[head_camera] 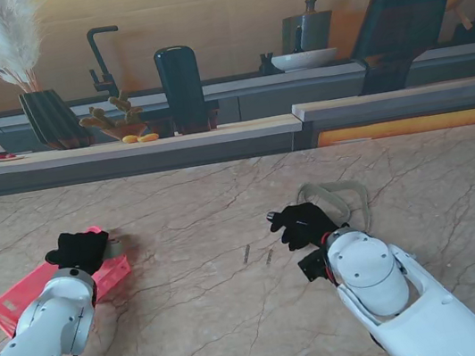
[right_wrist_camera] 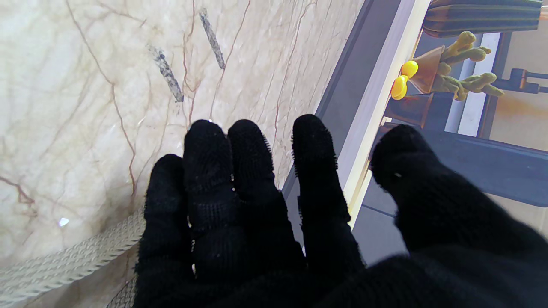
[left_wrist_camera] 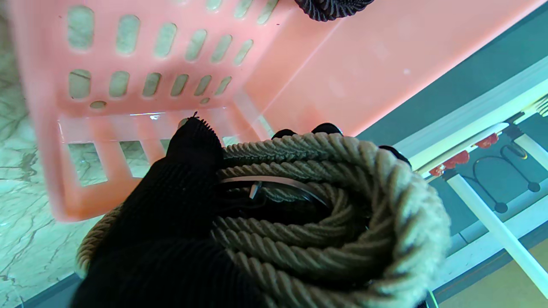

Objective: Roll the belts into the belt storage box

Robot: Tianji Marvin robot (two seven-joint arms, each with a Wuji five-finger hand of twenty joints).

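Note:
A pink slotted belt storage box point(head_camera: 18, 307) lies on the marble table at my left. My left hand point(head_camera: 79, 250), in a black glove, hovers over the box's far end, shut on a rolled beige braided belt point(left_wrist_camera: 325, 205) with a metal buckle inside the coil. In the left wrist view the box point(left_wrist_camera: 128, 42) lies just beyond the roll, and a dark rolled belt point(left_wrist_camera: 329, 6) shows at its edge. My right hand point(head_camera: 303, 222) hovers open, fingers spread, over a loose beige belt point(head_camera: 339, 193) looped on the table. That belt point(right_wrist_camera: 64, 261) runs under the right hand point(right_wrist_camera: 257, 222).
Two short dark marks point(head_camera: 246, 253) lie on the table between the hands. Beyond the table's far edge runs a counter point(head_camera: 124, 147) with a ribbed vase, a faucet, a dark upright block and a bowl.

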